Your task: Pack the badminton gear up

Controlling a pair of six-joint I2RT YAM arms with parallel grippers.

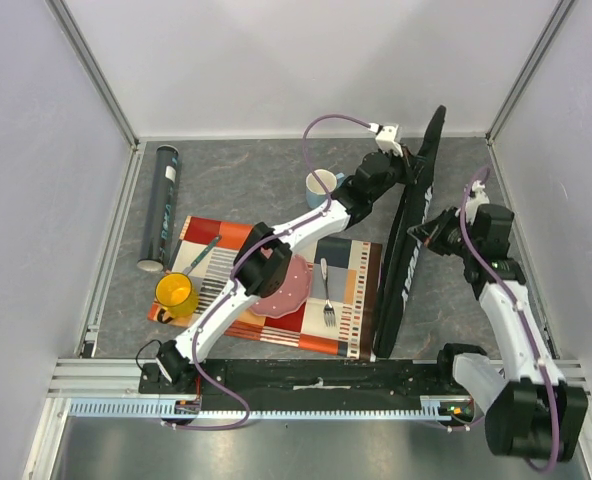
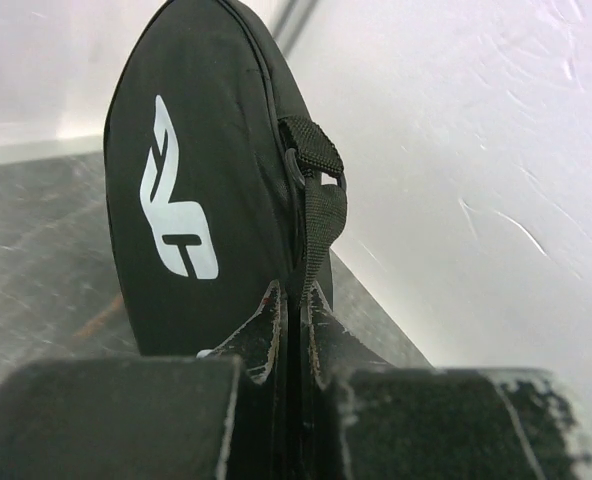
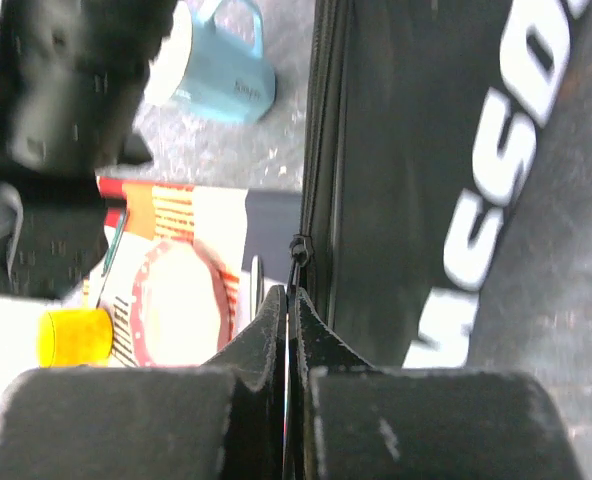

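Observation:
The long black racket bag stands on its edge at the right of the table, running from the back wall toward the front. In the left wrist view its rounded end bears a white logo, and a black strap hangs from it. My left gripper is shut on that strap, up at the bag's far end. My right gripper is shut on the bag's zipper pull, midway along the bag. A dark tube lies by the left wall.
A patterned placemat lies left of the bag. On it are a pink plate, a fork and a yellow mug. A light blue cup stands behind the mat, close to my left arm.

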